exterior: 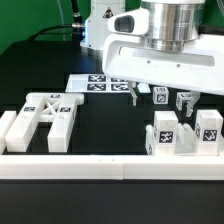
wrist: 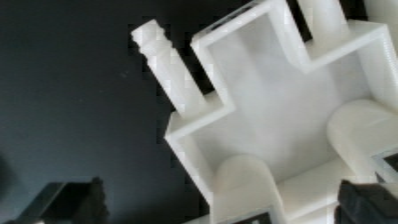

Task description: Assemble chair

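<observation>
Jaws spread wide and empty above the chair parts (exterior: 168, 135) at the exterior view's right of the table (exterior: 105, 125), probably poised to straddle one piece; the X-braced frame (exterior: 45, 112) lies well apart at that view's left, beside the near border rail (exterior: 100, 165). In the wrist view a pegged part (wrist: 267, 110) runs off frame, its full shape unclear, and in the exterior view the arm (exterior: 165, 25) hides whatever stands behind.

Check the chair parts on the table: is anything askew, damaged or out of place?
Nothing stands out. The X-braced frame lies flat by the border rail at the exterior view's left; the tagged blocks stand upright at its right. No breaks or spills show.
</observation>
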Robot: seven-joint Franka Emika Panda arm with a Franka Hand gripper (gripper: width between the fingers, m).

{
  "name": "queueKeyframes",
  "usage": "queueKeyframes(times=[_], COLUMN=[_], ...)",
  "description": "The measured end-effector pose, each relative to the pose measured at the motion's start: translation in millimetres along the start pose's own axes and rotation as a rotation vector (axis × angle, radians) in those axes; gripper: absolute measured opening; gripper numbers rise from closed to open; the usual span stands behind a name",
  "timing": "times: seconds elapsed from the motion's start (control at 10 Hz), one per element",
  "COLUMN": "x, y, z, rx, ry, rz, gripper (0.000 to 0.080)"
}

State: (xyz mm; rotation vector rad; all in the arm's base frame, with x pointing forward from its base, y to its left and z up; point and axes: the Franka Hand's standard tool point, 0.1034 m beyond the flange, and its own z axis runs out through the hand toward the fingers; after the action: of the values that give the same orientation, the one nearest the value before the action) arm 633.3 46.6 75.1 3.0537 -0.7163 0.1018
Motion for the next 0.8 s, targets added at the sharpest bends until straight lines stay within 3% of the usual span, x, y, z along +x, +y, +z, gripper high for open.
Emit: queueKeyframes(times=[0.4,0.8], x=[-1.1,-20.9], y=[0.7,6.8], z=[1.3,20.3], rx=[-0.001,0.0], ry=[-0.002,0.031], rz=[-0.001,-0.036], gripper=[0.0649,0.0649])
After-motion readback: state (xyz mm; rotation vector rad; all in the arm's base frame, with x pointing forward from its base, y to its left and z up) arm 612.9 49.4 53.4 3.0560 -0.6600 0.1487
